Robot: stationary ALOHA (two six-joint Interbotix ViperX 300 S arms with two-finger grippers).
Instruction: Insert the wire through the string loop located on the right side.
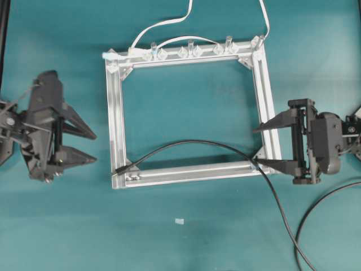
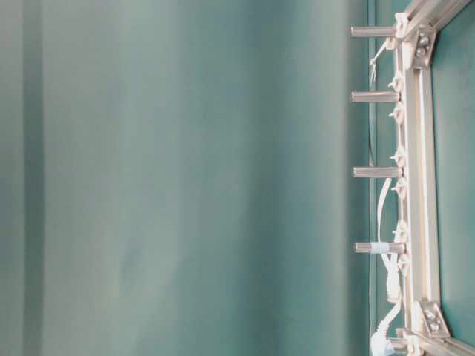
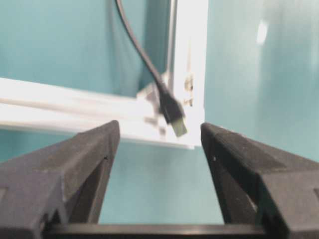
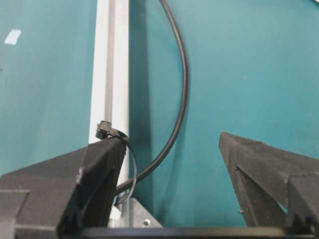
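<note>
The left end effector (image 1: 91, 148) stands with its two fingers spread apart and nothing between them, off the left side of the aluminium frame (image 1: 115, 118) on the teal worktop (image 1: 186, 237). Its wrist view looks between the dark fingers at the near-left corner of the frame, where the plug (image 3: 175, 118) of the wire (image 1: 186, 144) lies on the rail, its pale tip pointing toward the camera; the picture is a little blurred.

The right end effector (image 1: 256, 145) is also wide open and holds nothing. It sits at the frame's right rail, near the lower right corner, one fingertip by the rail and the other by the corner where the wire crosses.

The wire runs from its plug at the lower left corner in a shallow arc across the inside of the frame, passes over the lower right corner and trails off toward the bottom edge of the overhead view.

The string loop (image 4: 130, 164) shows in the right wrist view as a thin dark ring hanging from a small dark fastener on the rail, just beside the left-hand finger. The wire passes near it; whether it goes through the loop cannot be told.

A white cable (image 1: 169, 23) is clipped along the far rail among clear posts (image 2: 375, 172).
</note>
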